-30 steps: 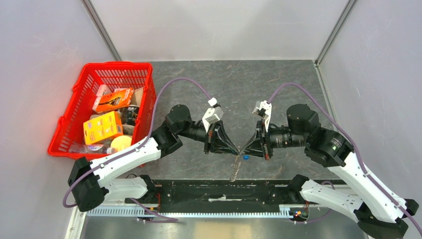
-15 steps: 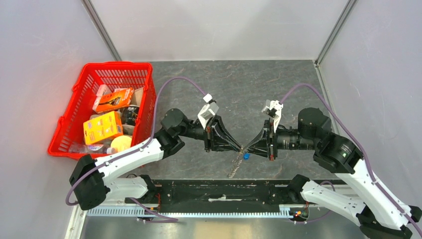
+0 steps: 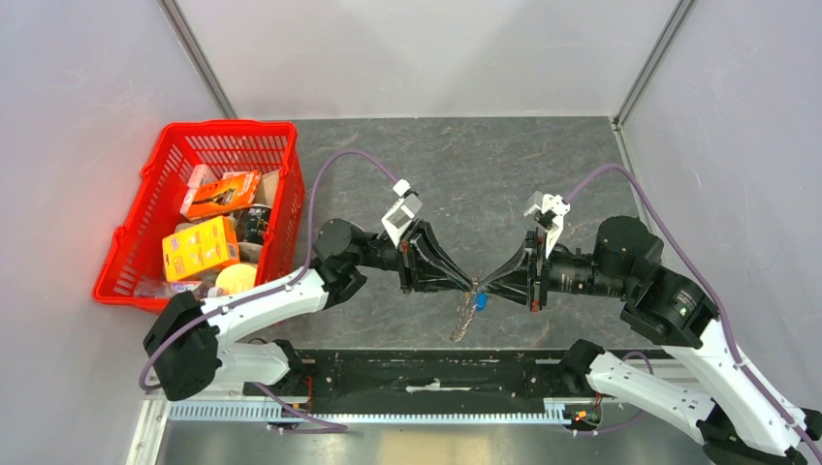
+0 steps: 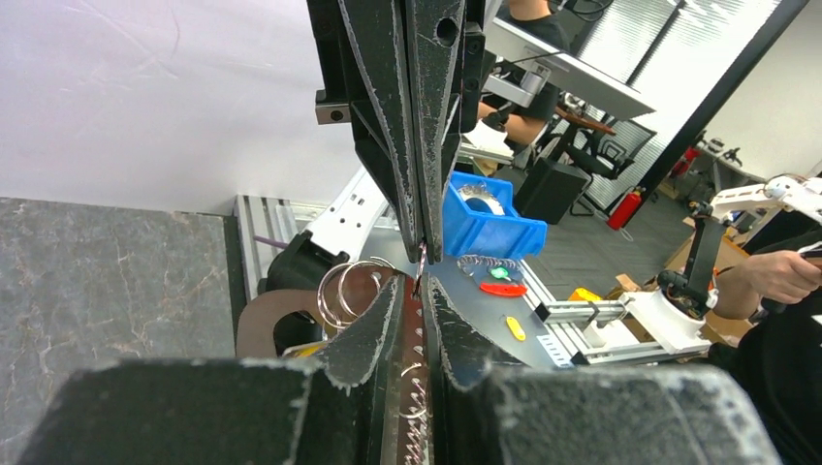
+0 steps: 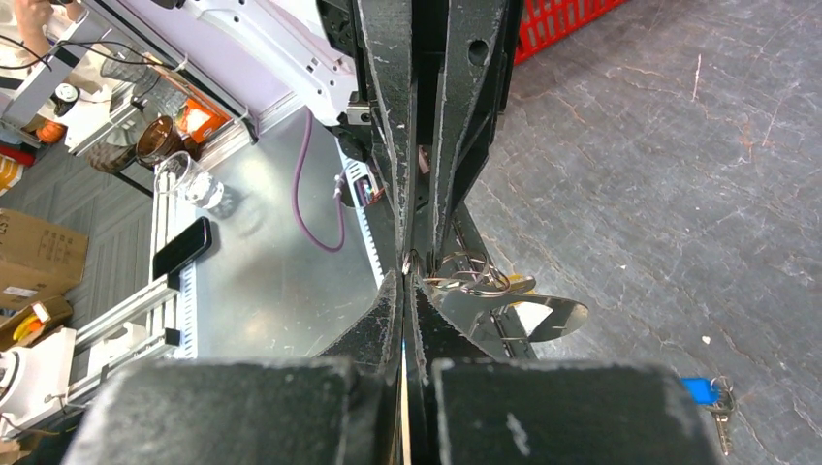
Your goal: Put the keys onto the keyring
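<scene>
My left gripper [image 3: 471,286] and right gripper [image 3: 483,288] meet tip to tip above the table, both shut. In the left wrist view the left fingers [image 4: 373,325] pinch the keyring's silver chain [image 4: 415,387]. Its silver rings [image 4: 344,289] and grey curved loop [image 4: 276,315] stick out to the left. The right gripper [image 5: 405,276] is shut on a thin ring of the keyring [image 5: 470,276] at its tip, next to the grey loop [image 5: 548,315]. The chain [image 3: 463,318] hangs below. The blue key [image 3: 480,301] shows just under the tips and in the right wrist view [image 5: 700,390]. A yellow-gold bit [image 5: 525,287] peeks from behind the loop.
A red basket [image 3: 281,174] with orange and yellow boxes stands at the left. A black rail [image 3: 426,373] runs along the near edge. Purple cables [image 3: 339,160] arch over both arms. Grey walls close the sides and back.
Both grippers have risen slightly, still tip to tip. Both have also turned a little. The chain and blue key moved along.
</scene>
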